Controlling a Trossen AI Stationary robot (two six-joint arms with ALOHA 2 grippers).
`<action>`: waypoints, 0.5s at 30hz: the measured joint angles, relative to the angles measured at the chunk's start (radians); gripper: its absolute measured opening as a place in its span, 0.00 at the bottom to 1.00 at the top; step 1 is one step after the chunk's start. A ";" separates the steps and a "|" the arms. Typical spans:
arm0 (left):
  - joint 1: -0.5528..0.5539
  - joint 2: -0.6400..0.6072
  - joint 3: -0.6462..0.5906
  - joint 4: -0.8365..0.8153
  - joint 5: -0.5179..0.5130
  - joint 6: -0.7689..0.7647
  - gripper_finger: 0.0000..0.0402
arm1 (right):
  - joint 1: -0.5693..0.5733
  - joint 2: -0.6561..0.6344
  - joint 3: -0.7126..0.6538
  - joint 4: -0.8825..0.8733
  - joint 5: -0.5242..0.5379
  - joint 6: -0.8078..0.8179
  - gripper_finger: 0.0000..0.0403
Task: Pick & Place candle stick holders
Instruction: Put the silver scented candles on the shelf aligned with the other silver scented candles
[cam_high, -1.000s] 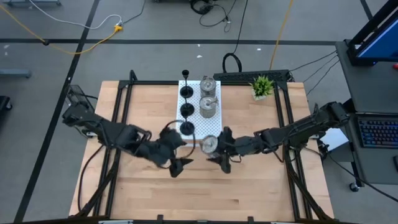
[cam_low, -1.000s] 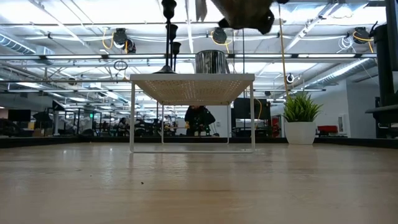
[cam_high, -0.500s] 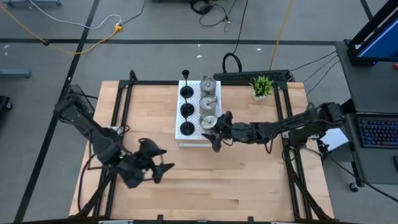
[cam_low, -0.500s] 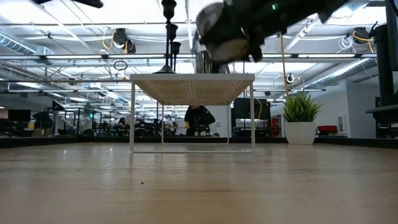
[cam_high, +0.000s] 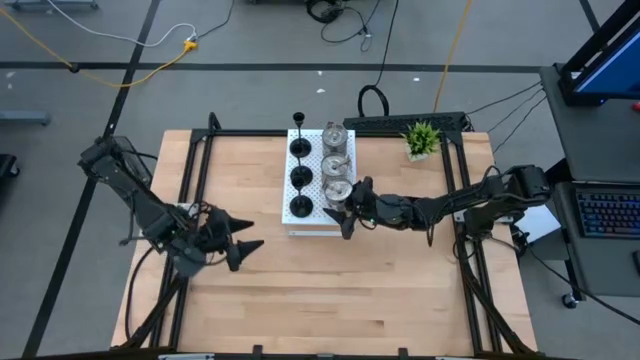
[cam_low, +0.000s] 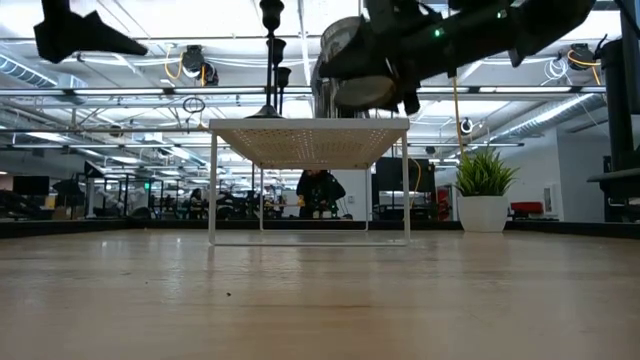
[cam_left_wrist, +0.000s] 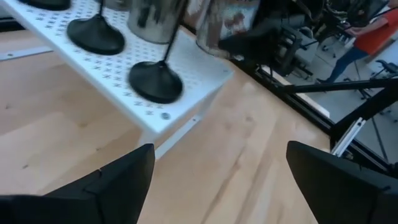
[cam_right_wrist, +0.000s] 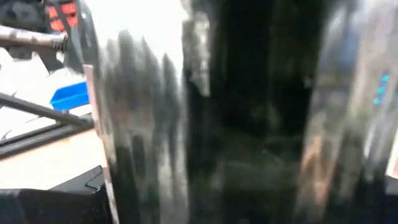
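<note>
Three black thin-stemmed candle stick holders (cam_high: 300, 178) and shiny squat silver holders (cam_high: 336, 163) on white board (cam_high: 296, 218); third silver holder (cam_high: 337, 194) clamped by right gripper (cam_high: 345, 207) above board edge. Left gripper (cam_high: 243, 247) wide open, retreated leftward since earlier

The left gripper (cam_high: 243, 243) hangs over the table's left half, fingers spread wide with nothing between them. The right gripper (cam_high: 343, 210) reaches leftward to the table's centre, fingers clamped round a load.
</note>
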 joint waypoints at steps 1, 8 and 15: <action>0.005 -0.022 -0.015 -0.004 0.007 0.007 0.93 | 0.000 0.007 -0.002 -0.004 -0.002 0.009 0.84; 0.037 -0.114 -0.062 -0.003 0.045 0.054 0.92 | -0.001 0.059 -0.001 0.036 0.000 0.028 0.84; 0.066 -0.125 -0.065 -0.010 0.099 0.078 0.90 | -0.001 0.112 0.000 0.092 -0.001 0.061 0.84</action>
